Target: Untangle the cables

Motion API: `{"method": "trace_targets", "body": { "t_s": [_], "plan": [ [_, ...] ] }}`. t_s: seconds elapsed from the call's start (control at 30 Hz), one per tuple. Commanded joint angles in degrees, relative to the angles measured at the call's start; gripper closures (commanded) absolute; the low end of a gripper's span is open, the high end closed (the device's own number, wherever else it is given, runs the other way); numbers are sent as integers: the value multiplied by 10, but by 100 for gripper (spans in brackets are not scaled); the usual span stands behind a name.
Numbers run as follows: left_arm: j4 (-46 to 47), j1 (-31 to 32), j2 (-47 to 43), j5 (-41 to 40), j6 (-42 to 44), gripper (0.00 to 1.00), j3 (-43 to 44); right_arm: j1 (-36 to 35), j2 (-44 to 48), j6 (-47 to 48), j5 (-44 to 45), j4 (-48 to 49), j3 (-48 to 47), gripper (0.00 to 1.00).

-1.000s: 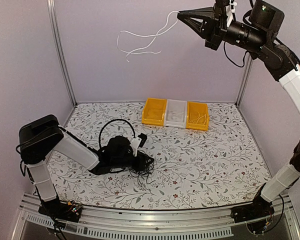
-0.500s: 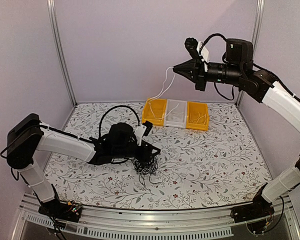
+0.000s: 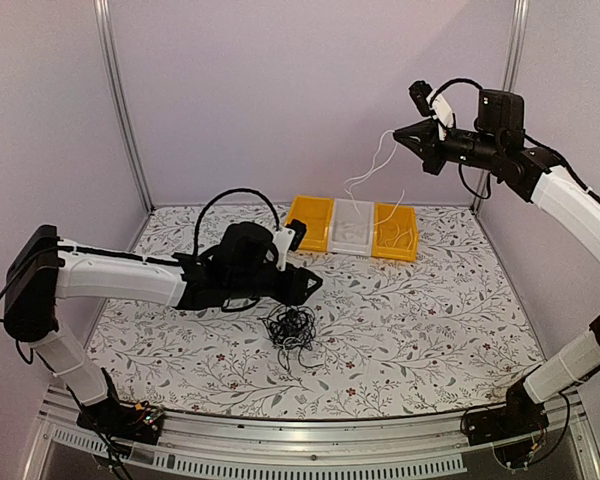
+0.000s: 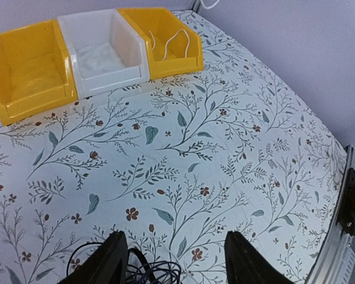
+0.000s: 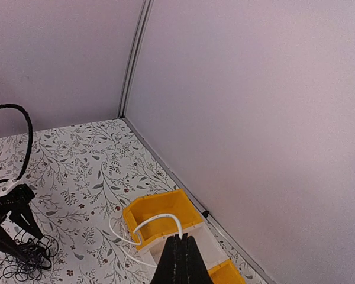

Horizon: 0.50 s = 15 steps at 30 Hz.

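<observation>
Right hand (image 3: 398,133), clamped on a white cable (image 3: 374,166) above the bins (image 3: 308,238), should lower and release; left hand (image 4: 175,259) hovers open over the tangle (image 3: 292,328)

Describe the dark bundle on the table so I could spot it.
Start at the flowered table, nearer its front than the three bins at the back. Close by the left gripper lies the tangle of cables, the only thin black wiry clump there.
</observation>
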<state>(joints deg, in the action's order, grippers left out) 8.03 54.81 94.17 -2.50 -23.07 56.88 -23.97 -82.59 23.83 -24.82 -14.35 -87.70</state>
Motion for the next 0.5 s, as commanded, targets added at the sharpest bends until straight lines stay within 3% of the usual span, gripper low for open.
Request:
{"method": "trace_targets", "body": {
  "t_s": [0.0,0.23,0.47],
  "plan": [
    [-56,4,-14,-26,-18,41,17,47,-36,-23,-1,23,-4,100],
    [-51,5,-32,-20,-32,41,5,114,-98,-18,-42,86,24,100],
    [-68,5,-40,-25,-41,41,0,128,-178,-3,-48,100,2,100]
  ]
}}
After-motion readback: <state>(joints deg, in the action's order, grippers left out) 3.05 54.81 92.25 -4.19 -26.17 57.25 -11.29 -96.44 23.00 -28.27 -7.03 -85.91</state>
